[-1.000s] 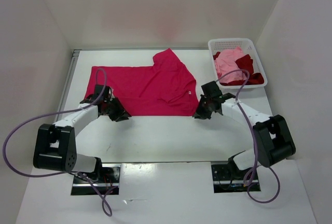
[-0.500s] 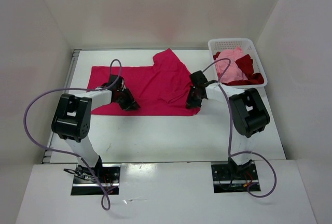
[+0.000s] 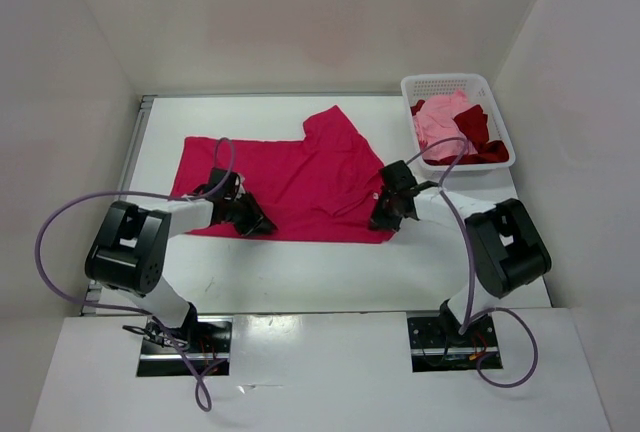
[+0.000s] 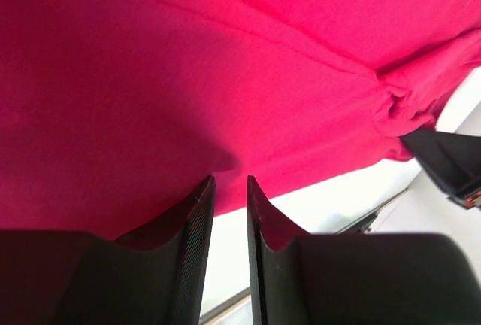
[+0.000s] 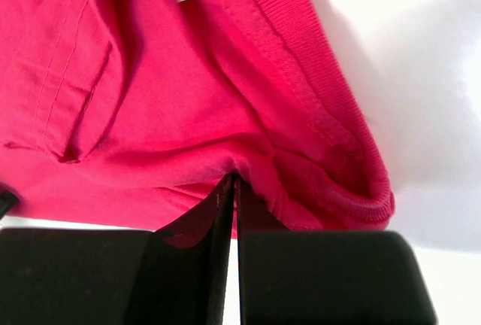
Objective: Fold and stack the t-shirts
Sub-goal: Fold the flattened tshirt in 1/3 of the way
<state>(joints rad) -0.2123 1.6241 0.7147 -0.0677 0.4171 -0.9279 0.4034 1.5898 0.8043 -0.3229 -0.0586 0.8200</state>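
This was a robot laboratory test cell, not a home. A white bench (image 3: 300, 267) filled the middle of the frame, closed in by plain white panels (image 3: 300, 22) at the top and both sides. Two arms, the left arm (image 3: 128, 247) and the right arm (image 3: 508, 247), were bolted on metal plates (image 3: 215, 337) at the bottom edge, with purple cables (image 3: 40, 247) looping freely.

Both my arms are folded low, elbows out to the sides and forearms reaching inward toward each other. My left gripper (image 3: 258, 224) points down and to the right. Its two dark fingers (image 4: 197, 208) are drawn almost together, with only a thin slit between them, just over the edge of the crimson-pink t-shirt (image 3: 290, 177). My right gripper (image 3: 383, 220) points down and to the left, jaws pressed tight with a fold of the same cloth caught at the tips.
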